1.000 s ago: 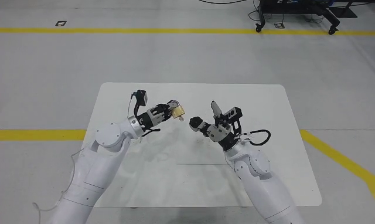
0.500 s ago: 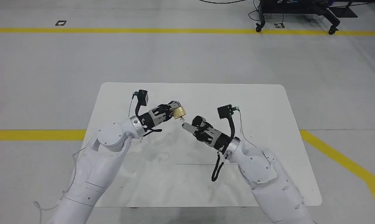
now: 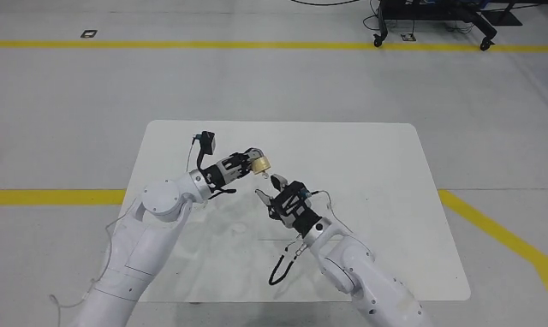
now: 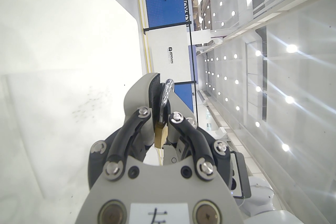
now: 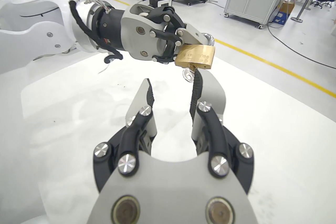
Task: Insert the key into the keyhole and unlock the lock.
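Right wrist view is showing us the most. Our left gripper (image 5: 202, 38) is pinching the lock (image 5: 195, 55) by its shackle (image 5: 210, 38). Its two fingers are pressing together on the steel loop, and the brass body is sticking out of them on the side facing our right gripper.

The key (image 5: 188, 74) is sitting in the keyhole, in the face of the body opposite the shackle. Its long axis is running straight out of that face, away from the left fingers and toward our right gripper (image 5: 172, 80). The silver bow is pointing at the right fingertips, and the blade is sitting buried in the brass.

The right fingers (image 5: 147, 93) are standing spread wide, pinching nothing. The bow is lying just beside the inner pad at the tip of one of them, and we are not able to tell whether they are touching. The other right finger is standing apart from the key.

In the left wrist view we are looking along the left fingers (image 4: 153, 88). The shackle is showing edge-on between their pads, with the body's narrow brass edge between the black links.

In the top view the lock is sitting at the left fingertips, and the right fingertips are pointing at it from just beside.
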`<state>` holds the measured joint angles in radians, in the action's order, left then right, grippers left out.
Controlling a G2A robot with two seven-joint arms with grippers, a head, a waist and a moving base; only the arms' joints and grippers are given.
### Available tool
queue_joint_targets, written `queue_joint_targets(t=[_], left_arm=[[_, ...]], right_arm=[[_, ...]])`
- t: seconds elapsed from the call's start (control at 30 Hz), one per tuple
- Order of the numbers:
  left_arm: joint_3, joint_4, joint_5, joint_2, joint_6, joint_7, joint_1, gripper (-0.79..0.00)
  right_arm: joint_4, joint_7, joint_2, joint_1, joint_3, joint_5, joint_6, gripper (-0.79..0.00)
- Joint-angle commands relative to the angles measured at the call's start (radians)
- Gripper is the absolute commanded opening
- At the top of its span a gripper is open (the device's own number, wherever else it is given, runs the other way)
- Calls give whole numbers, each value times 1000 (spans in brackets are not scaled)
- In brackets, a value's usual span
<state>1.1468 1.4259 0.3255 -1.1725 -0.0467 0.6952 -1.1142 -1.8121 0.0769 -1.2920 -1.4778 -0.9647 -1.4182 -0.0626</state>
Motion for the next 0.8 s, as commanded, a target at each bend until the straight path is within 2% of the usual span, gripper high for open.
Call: queue_joint_targets(t=[0.0,0.2,0.27,0.37,0.47,0.53,0.67,0.77], left_arm=[[-1,1,-3,0,0,1,0,-785],[1,2,-9,-1,-1,2,-1,-785],[2,2,-9,-1,-1,3,-2,-785],[4,2,-7,-1,-1,6,-3,-785],[5,2,1,-1,0,14,-3,-785],[5,1,3,-1,0,18,-3,-785],[7,3,4,-2,0,17,-4,-785],[8,5,2,-2,-5,17,-6,-785]], right_arm=[[7,-5,-4,6,12,-15,23,-434],[35,-4,-14,29,32,-16,58,-443],[43,-6,-18,34,34,6,61,-468],[51,-16,-22,39,29,53,60,-566],[55,-21,-25,40,20,92,64,-717],[51,-24,-28,36,12,154,49,-785],[45,-11,-28,27,-14,265,3,-785],[41,16,-29,19,-39,414,-51,-785]])
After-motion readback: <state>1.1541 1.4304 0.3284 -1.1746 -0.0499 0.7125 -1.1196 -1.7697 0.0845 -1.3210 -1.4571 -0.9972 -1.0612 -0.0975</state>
